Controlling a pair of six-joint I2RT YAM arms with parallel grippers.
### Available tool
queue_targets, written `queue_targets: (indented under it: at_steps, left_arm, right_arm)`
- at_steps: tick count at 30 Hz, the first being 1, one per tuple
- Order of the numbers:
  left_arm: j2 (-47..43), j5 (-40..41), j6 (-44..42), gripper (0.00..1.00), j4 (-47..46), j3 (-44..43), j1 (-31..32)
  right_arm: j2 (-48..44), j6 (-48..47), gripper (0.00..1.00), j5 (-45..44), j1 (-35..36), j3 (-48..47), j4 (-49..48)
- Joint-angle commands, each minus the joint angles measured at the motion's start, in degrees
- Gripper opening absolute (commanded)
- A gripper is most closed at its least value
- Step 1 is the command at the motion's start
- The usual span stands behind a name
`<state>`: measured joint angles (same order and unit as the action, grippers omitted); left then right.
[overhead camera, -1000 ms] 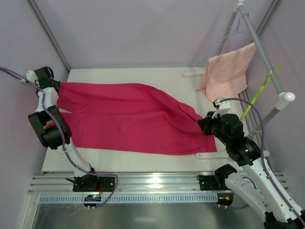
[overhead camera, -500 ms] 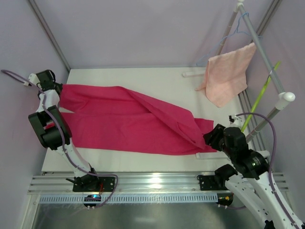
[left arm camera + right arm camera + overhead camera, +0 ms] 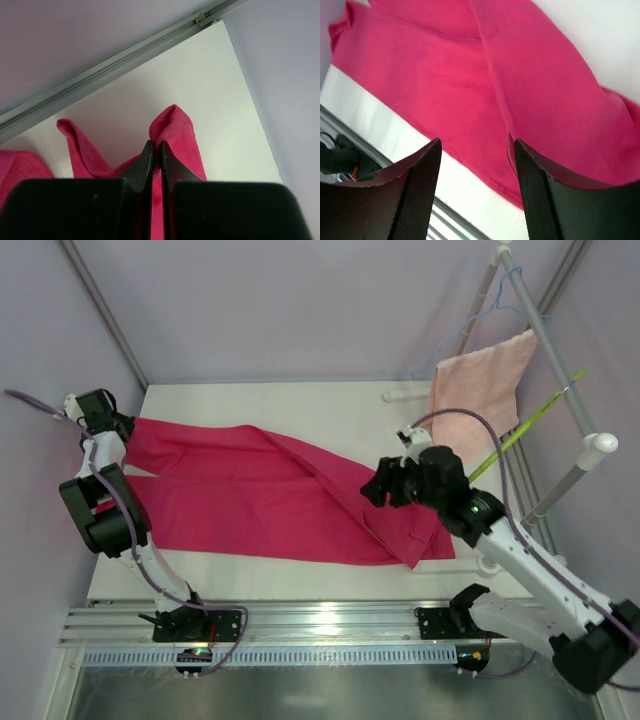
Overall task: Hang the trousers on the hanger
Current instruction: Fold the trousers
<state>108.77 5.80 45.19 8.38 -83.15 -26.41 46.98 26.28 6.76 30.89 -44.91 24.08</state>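
Left fingers pinch a corner of the trousers, right fingers hang open and empty. Trousers lie on the desk, hanger untouched on the rack, so basically nothing's done yet.

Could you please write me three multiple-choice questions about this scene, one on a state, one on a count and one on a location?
1. Above the trousers, the right gripper is:
A. open and empty
B. shut on cloth
C. shut on a wire

2. How many separate cloths are in view?
A. one
B. two
C. four

3. Where is the lime-green hanger?
A. at the rack on the right
B. in the left gripper
C. spread flat under the trousers

Answers:
1 A, its fingers stand apart with nothing between them.
2 B, only the trousers and the pale pink towel show.
3 A, it slants beside the rack's rail, while the left gripper pinches only the trousers.
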Motion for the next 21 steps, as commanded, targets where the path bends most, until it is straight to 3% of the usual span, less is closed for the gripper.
queue_targets:
  at_steps: [1,8,13,18,21]
  left_arm:
    - [-3.39,-4.22,-0.80,0.00,-3.28,1.67,-1.18]
    - [-5.06,-8.08,-0.98,0.01,-6.89,4.84,-1.18]
    - [-5.15,-9.14,-0.46,0.01,-7.50,5.46,-1.18]
    - [-4.62,-10.11,-2.64,0.00,-9.79,4.32,-1.18]
    - [-3.92,-10.37,-4.32,0.00,-9.43,3.00,-1.18]
  right_arm:
    - [18.06,-12.72,0.63,3.34,3.81,-10.88,-9.22]
    - [52.61,-31.81,0.70,1.94,7.16,-43.30,1.30]
    - [68.05,-39.01,0.70,2.64,7.42,-60.62,7.65]
    - [75.96,-40.52,0.66,4.22,8.30,-65.05,8.27]
    - [77.29,-41.05,0.66,0.18,9.71,-63.12,4.76]
